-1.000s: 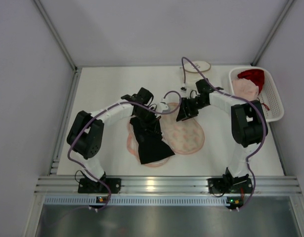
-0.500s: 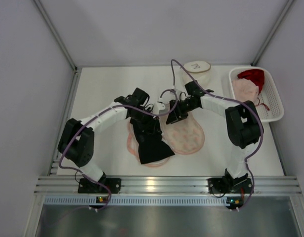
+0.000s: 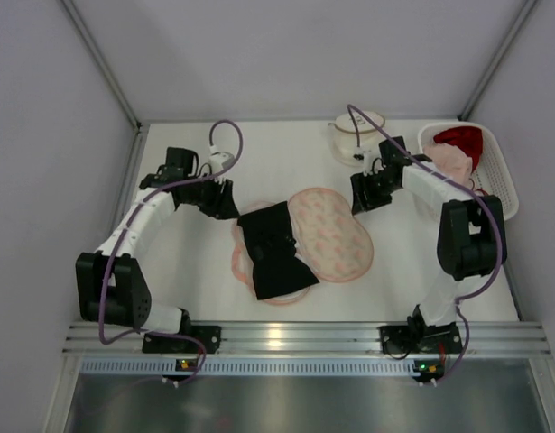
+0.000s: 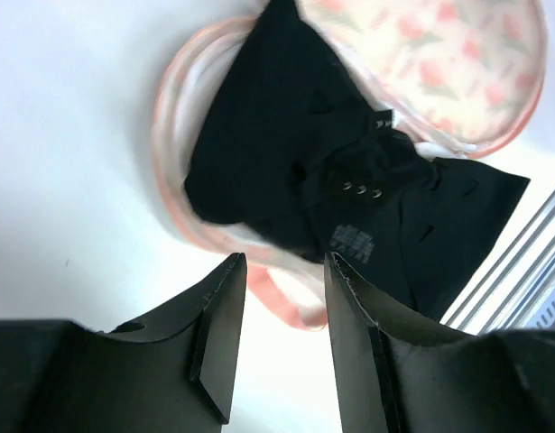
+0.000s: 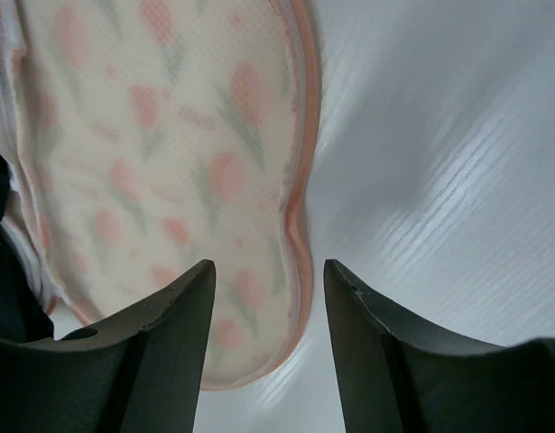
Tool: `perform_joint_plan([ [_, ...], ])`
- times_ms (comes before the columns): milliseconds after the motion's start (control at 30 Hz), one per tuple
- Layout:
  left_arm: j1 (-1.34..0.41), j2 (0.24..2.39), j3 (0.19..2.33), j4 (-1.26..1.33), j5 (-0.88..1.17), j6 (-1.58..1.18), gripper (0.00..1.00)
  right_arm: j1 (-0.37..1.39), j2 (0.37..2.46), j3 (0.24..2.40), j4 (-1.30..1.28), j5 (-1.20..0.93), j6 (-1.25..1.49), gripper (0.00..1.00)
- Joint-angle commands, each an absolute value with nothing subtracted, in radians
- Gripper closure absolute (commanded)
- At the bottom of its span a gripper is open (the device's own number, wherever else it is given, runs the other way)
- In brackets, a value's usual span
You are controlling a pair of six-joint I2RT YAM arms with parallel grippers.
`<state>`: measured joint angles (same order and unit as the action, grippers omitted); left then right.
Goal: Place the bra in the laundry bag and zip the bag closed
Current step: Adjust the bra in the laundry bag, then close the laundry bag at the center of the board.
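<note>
noting both jaws apart, empty: left gripper (image 4: 284, 267), right gripper (image 5: 268, 271). bra (image 3: 275, 257) lies across the open bag (image 3: 342, 242), spilling over its rim — we fear closing now snags fabric in the zip.

The left arm (image 3: 137, 221) bows wide to the left, forearm angled inward. The left gripper (image 3: 219, 200) (image 4: 284, 266) points down with its jaws slightly parted and empty. The right arm (image 3: 435, 185) stands folded, forearm reaching inward. The right gripper (image 3: 363, 193) (image 5: 269, 271) is tilted down, jaws apart, holding nothing, well apart from the left gripper.
</note>
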<state>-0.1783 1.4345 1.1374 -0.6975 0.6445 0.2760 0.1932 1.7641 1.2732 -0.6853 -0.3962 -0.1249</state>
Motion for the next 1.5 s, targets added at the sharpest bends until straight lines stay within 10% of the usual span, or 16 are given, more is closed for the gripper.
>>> perform_joint_plan([
  [0,-0.063,1.411,1.088,-0.678,0.696,0.216,0.54,0.192,1.792,1.253,-0.692,-0.334,-0.180,0.47],
  [333,0.055,1.411,1.031,-0.687,0.687,0.232,0.54,0.192,1.898,1.269,-0.641,-0.385,-0.166,0.57],
  [567,0.057,1.431,1.045,-0.687,0.684,0.219,0.54,0.189,1.885,1.308,-0.670,-0.408,-0.173,1.00],
  [733,0.057,1.443,1.057,-0.686,0.687,0.216,0.54,0.150,1.845,1.328,-0.712,-0.425,-0.182,1.00],
  [833,0.057,1.457,1.063,-0.687,0.698,0.209,0.54,0.155,1.841,1.307,-0.709,-0.422,-0.202,0.81],
  [1133,0.057,1.453,1.091,-0.687,0.672,0.204,0.53,0.241,1.861,1.266,-0.646,-0.339,-0.190,0.66],
  [1467,0.058,1.445,1.098,-0.687,0.660,0.204,0.53,0.255,1.852,1.292,-0.673,-0.320,-0.201,1.00],
])
